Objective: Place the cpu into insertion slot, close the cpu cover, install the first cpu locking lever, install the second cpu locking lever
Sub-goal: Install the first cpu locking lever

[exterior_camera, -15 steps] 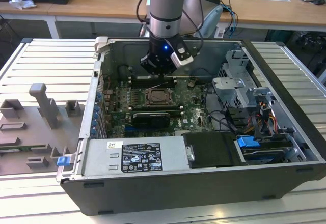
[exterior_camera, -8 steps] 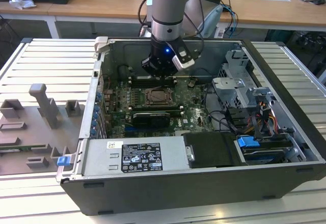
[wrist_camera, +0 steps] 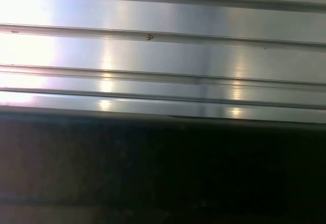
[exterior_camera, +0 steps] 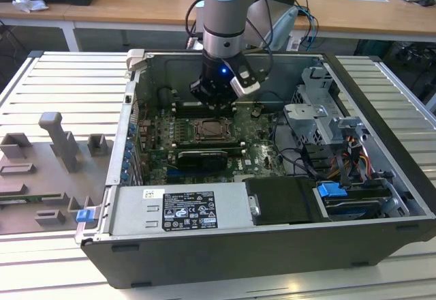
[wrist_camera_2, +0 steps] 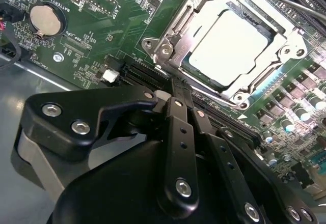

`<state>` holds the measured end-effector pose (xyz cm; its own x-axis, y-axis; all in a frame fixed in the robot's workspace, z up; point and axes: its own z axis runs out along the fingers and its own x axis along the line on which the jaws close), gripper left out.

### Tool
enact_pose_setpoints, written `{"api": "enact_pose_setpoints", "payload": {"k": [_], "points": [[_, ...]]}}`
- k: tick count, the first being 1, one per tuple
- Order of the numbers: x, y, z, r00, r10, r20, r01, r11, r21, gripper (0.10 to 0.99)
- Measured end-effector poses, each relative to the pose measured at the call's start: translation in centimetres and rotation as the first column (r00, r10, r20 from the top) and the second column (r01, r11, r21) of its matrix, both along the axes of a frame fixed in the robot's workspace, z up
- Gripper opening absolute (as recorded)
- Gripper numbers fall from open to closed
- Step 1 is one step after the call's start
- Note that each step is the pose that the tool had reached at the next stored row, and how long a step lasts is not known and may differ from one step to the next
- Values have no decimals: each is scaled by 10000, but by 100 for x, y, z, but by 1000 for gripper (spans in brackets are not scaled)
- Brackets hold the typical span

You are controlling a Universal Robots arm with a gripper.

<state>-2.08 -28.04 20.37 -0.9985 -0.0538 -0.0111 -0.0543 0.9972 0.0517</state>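
A black label (exterior_camera: pixel 189 211) with white print and symbols lies on the power supply (exterior_camera: pixel 177 208) along the case's near edge, with a small white sticker (exterior_camera: pixel 150 193) beside it; both are too small to read. Fine white lettering (wrist_camera_2: pixel 97 35) runs across the green board (wrist_camera_2: pixel 127 25) around the coin cell (wrist_camera_2: pixel 45 19).

Silver arm (exterior_camera: pixel 225 13) with pale blue joint cap; black, silver-screwed hand (wrist_camera_2: pixel 175 107).
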Motion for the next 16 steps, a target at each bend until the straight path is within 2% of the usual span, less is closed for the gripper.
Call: {"api": "enact_pose_setpoints", "payload": {"k": [11,13,16], "points": [[1,3,-17,10000,-2,3,2,10000,-41,106],[2,5,6,10000,1,7,-1,10000,-37,106],[2,6,87,10000,0,4,0,10000,-40,106]]}}
